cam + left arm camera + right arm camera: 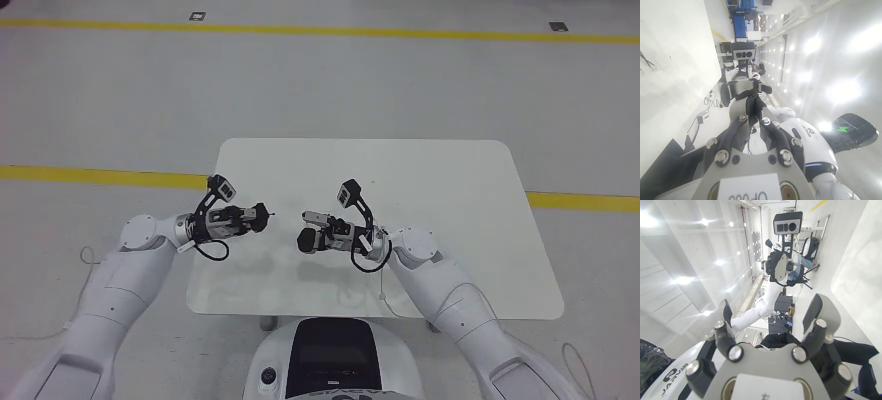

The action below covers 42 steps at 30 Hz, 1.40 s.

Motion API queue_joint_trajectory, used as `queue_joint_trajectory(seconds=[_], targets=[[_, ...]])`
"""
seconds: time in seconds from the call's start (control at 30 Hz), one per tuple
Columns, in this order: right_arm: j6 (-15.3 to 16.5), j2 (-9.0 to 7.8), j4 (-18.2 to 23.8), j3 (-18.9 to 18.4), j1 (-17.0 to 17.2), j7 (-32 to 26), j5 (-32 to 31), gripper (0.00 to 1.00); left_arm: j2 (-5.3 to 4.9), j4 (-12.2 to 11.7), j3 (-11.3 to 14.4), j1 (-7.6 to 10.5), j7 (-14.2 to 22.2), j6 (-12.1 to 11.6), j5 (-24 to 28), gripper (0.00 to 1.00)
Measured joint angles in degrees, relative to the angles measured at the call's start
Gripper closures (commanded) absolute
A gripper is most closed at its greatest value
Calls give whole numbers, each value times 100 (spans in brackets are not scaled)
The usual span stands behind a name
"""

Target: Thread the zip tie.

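White table (450, 200); grey, black-padded right hand (770, 311)

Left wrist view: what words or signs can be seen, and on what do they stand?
Maker's logo and name, not quoted here: on the white shell.
Green lightning-bolt sign: on the black screen.
Upside-down letters, cut off by the edge, unreadable: on the white label.
One dark letter, far off: on the white panel.
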<state>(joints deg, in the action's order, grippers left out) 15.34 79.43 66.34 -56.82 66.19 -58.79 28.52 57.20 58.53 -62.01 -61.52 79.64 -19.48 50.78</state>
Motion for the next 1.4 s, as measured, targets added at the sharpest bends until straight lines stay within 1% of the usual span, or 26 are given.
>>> queue_joint_trajectory(seconds=[0.07, 0.33, 0.4, 0.47, 0.53, 0.57, 0.67, 0.7, 0.77, 0.8, 0.83, 0.9, 1.03, 1.2, 1.27, 1.33, 1.4], targets=[[0, 0, 0, 0, 0, 0, 0, 0, 21, 7, -8, -4, 0, 0, 146, 100], [0, -1, 8, -4, 4, 12, -11, 0, 20, 10, -8, -5, 0, 0, 143, 100], [-25, -29, 106, -55, 33, 230, -230, 0, 20, 10, -8, -5, 0, 0, 143, 100], [-123, -81, 235, -137, 45, 495, -610, 0, 20, 10, -8, -5, 0, 0, 143, 100], [-372, -150, 455, -232, 46, 796, -1175, 0, 20, 10, -8, -5, 0, 0, 143, 100], [-588, -188, 631, -250, 39, 973, -1574, 0, 20, 10, -8, -5, 0, 0, 143, 100], [-1160, -242, 1048, -193, 20, 1168, -2352, 0, 20, 10, -8, -5, 0, 0, 143, 100], [-1441, -260, 1175, -129, -24, 1229, -2726, 0, 20, 10, -8, -5, 0, 0, 143, 100], [-1873, -273, 1319, 31, -105, 1343, -3356, 0, 20, 10, -8, -5, 0, 0, 143, 100], [-2112, -276, 1391, 181, -161, 1349, -3776, 0, 20, 10, -8, -5, 0, 0, 143, 100], [-2236, -275, 1435, 282, -191, 1333, -4049, 0, 20, 10, -8, -5, 0, 0, 143, 100], [-2327, -271, 1469, 357, -202, 1336, -4325, 0, 20, 10, -8, -5, 0, 0, 143, 100], [-2312, -270, 1464, 345, -197, 1340, -4188, 0, 20, 10, -8, -5, 0, 0, 143, 100], [-2312, -270, 1464, 345, -197, 1341, -4194, 0, 20, 10, -8, -5, 0, 0, 143, 100], [-2348, -274, 1481, 365, -194, 1397, -4297, 0, 20, 10, -8, -5, 0, 0, 143, 100], [-2610, -280, 1527, 452, -282, 1380, -4633, 0, 20, 10, -8, -5, 0, 0, 143, 100], [-3003, -268, 1561, 598, -456, 1208, -4984, 0, 20, 10, -8, -5, 0, 0, 143, 100]])
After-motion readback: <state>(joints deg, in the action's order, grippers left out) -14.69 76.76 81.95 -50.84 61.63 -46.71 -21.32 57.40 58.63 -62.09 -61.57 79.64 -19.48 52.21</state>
